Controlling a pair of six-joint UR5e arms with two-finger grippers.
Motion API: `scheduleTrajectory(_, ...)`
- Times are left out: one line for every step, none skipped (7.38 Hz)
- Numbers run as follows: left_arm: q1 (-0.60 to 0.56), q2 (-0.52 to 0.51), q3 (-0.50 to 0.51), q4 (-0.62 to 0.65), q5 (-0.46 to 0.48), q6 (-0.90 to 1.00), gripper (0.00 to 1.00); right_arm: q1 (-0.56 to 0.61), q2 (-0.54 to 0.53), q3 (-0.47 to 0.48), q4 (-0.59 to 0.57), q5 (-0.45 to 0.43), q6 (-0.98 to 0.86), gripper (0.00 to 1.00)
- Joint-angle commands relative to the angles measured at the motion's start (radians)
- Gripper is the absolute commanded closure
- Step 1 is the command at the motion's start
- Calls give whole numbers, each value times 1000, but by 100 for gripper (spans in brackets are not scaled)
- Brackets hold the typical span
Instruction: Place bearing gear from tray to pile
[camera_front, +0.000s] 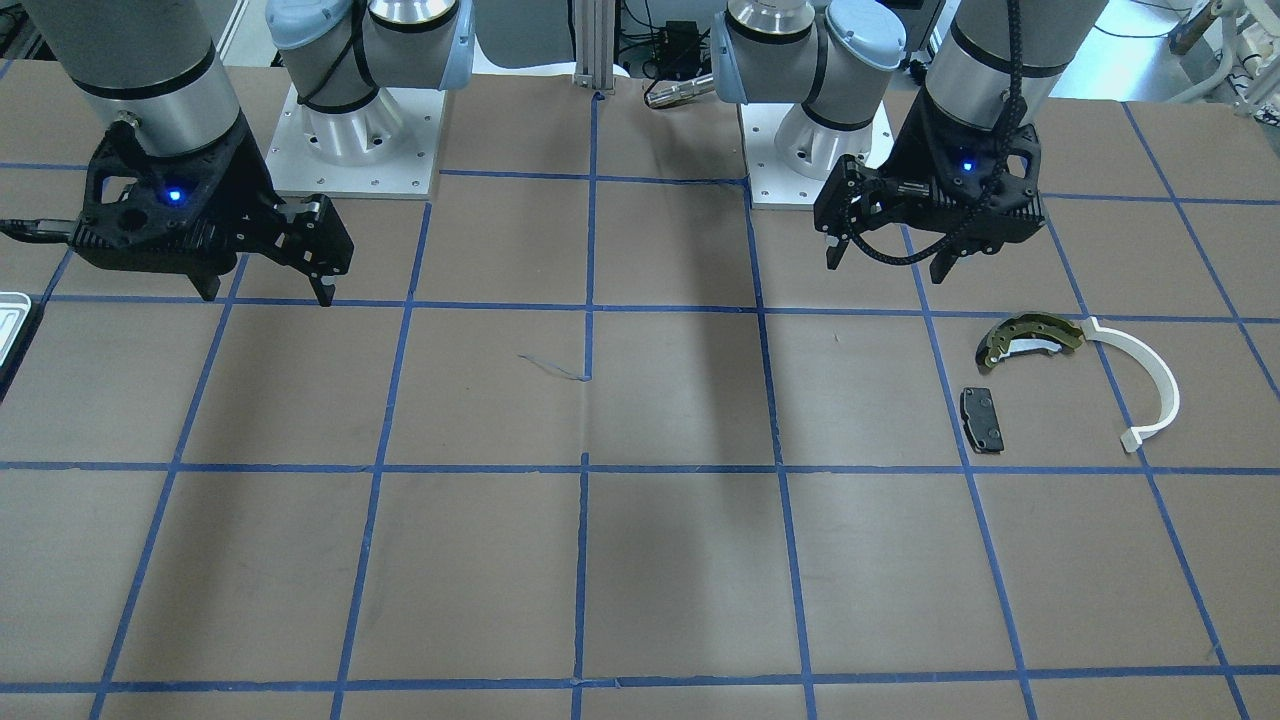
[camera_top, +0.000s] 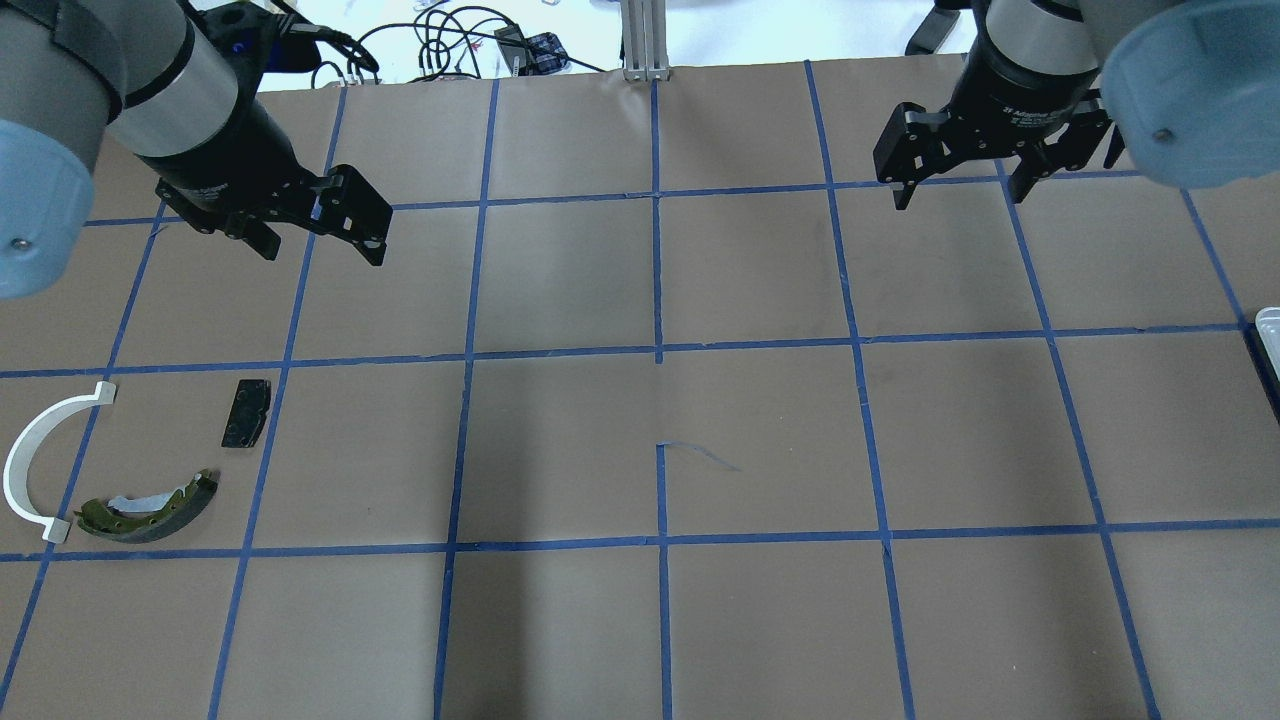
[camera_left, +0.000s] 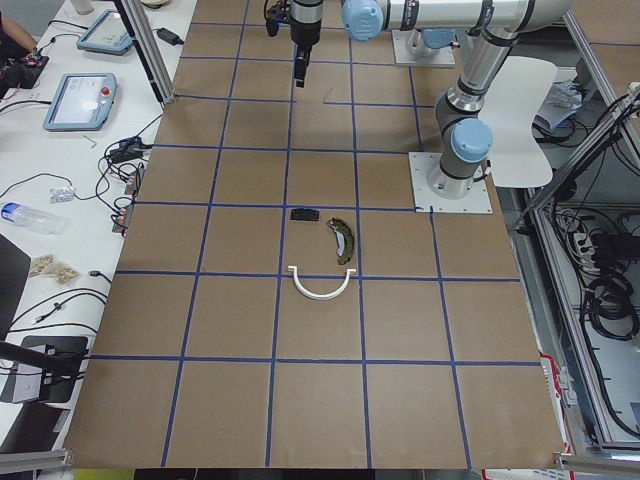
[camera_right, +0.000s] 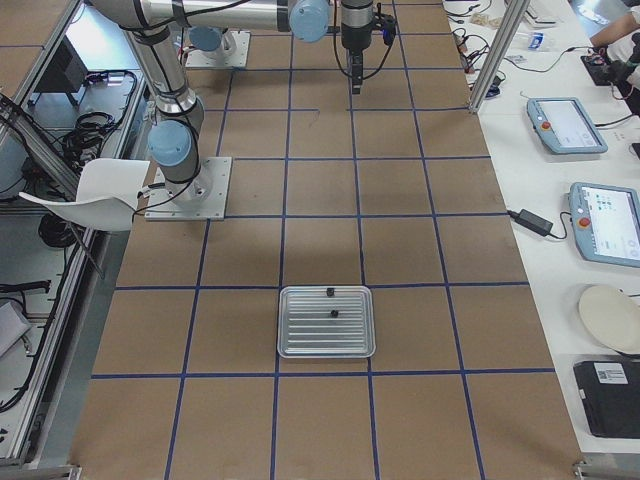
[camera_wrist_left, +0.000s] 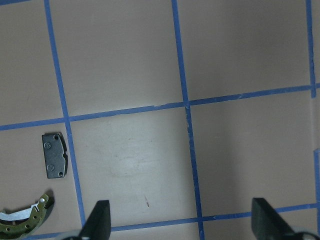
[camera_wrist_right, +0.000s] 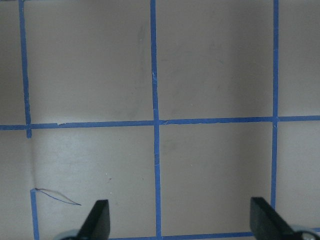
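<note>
- Left gripper (camera_top: 322, 250) open, empty; black pad (camera_top: 246, 412), brake shoe (camera_top: 150, 510), white arc (camera_top: 22, 438) near it
- Right gripper (camera_top: 960, 198) open, empty; its wrist lettering unreadable; tray (camera_right: 300, 340) well apart

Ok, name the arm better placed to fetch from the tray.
Right. The tray lies on the robot's right side, and the open right pincer hangs nearer it. The open left pincer hangs at the far side, near the pile.

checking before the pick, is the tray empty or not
Not empty. The tray holds two small dark parts, one by a rim, one nearer the middle; too small to identify.
</note>
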Motion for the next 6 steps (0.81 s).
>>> scheduleTrajectory(3,8,-8,0,-1,6,0,-1,4,0,0,3,-1,0)
scheduleTrajectory(5,8,-9,0,0,6,0,-1,1,-2,0,0,-3,0)
scheduleTrajectory(5,7,-10,-2,0,6,0,-6,4,0,-6,5,0,0)
scheduleTrajectory(5,4,-10,0,-1,6,0,-22,3,0,0,12,2,0)
scheduleTrajectory(5,5,-12,-3,0,6,0,-30,-3,-3,9,12,5,0)
scheduleTrajectory(6,1,-12,0,0,6,0,-32,-5,-3,15,9,5,0)
